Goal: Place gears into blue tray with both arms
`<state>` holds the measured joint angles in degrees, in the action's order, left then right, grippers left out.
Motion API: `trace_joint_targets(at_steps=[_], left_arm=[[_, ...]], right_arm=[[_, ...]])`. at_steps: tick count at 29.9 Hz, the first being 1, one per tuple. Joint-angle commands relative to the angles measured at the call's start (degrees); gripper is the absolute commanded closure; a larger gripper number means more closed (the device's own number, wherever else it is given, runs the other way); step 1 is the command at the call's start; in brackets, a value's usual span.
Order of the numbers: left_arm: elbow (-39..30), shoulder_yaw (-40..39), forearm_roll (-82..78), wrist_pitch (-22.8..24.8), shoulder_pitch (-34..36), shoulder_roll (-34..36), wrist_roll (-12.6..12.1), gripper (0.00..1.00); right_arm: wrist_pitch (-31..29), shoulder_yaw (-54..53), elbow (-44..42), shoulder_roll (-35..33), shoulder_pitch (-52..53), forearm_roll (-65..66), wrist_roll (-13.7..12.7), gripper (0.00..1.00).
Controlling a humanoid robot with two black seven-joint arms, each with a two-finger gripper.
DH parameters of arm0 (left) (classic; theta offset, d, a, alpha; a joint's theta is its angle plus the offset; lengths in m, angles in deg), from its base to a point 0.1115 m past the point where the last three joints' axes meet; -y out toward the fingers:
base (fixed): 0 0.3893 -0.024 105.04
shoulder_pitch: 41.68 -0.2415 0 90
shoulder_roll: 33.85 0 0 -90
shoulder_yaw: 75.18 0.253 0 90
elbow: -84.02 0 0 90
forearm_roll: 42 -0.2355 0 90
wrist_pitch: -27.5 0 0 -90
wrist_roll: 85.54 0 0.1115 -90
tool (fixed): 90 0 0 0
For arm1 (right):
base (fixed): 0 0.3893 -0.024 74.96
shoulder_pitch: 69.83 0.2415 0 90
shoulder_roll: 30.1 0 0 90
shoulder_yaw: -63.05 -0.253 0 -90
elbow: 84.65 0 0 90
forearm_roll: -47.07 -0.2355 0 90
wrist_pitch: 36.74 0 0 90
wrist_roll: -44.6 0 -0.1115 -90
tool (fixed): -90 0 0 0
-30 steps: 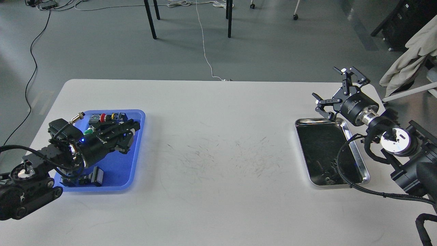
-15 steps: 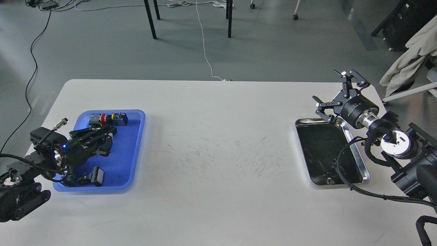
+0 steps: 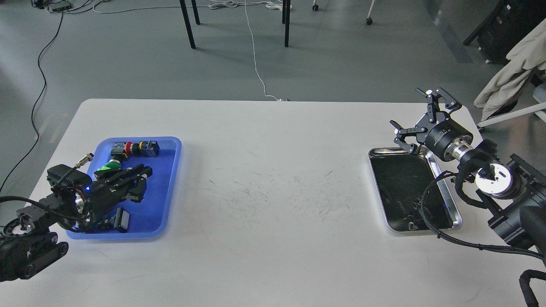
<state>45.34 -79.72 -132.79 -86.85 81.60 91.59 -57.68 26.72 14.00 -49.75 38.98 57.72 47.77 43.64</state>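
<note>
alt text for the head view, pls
Left gripper hovers over a blue tray holding push-button switches, on a white table. Right gripper, open, sits above a silver tray's far corner.

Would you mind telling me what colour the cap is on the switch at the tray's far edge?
Red, on the push-button switch; head view.

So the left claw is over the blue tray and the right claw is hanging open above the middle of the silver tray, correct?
Not quite. The head view shows the right claw open, but beyond the silver tray's far right corner, not above its middle. The rest holds: the left claw is over the blue tray.
</note>
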Motion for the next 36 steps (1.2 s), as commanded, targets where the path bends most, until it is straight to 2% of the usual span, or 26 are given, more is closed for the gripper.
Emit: trace_joint_targets(at_steps=[1, 13, 15, 17, 20, 24, 28, 33, 36], left_arm=[[0.6, 0.8, 0.1, 0.0, 0.0, 0.1, 0.1, 0.73], [2.7, 0.8, 0.1, 0.0, 0.0, 0.2, 0.1, 0.65], [2.7, 0.7, 0.3, 0.0, 0.4, 0.2, 0.1, 0.60], [2.6, 0.4, 0.3, 0.0, 0.9, 0.1, 0.1, 0.48], [1.9, -0.2, 1.8, 0.0, 1.6, 0.3, 0.1, 0.36], [1.4, 0.0, 5.6, 0.0, 5.9, 0.8, 0.1, 0.19], [0.0, -0.4, 8.9, 0.0, 9.6, 1.2, 0.1, 0.14], [-0.2, -0.4, 23.0, 0.3, 15.3, 0.1, 0.1, 0.09], [-0.2, -0.9, 34.5, 3.3, 17.3, -4.2, 0.1, 0.09]], right_arm=[[0.0, 0.0, 0.0, 0.2, 0.1, 0.0, 0.1, 0.03], [0.0, 0.0, 0.0, 0.4, 0.3, 0.0, 0.1, 0.03], [0.0, 0.0, 0.0, 0.4, 0.4, 0.0, 0.1, 0.03], [0.0, 0.0, 0.0, 0.4, 0.5, 0.0, 0.0, 0.03], [0.0, 0.0, 0.0, 0.4, 0.5, 0.0, 0.0, 0.03], [0.0, 0.0, 0.1, 0.4, 0.8, 0.0, 0.1, 0.03], [0.0, -0.1, 0.5, 0.4, 1.0, 0.0, 0.0, 0.03], [0.0, -0.1, 1.9, 0.4, 1.9, 0.0, -0.1, 0.03], [0.2, -0.1, 2.3, 0.3, 2.1, 0.0, -0.1, 0.03]])
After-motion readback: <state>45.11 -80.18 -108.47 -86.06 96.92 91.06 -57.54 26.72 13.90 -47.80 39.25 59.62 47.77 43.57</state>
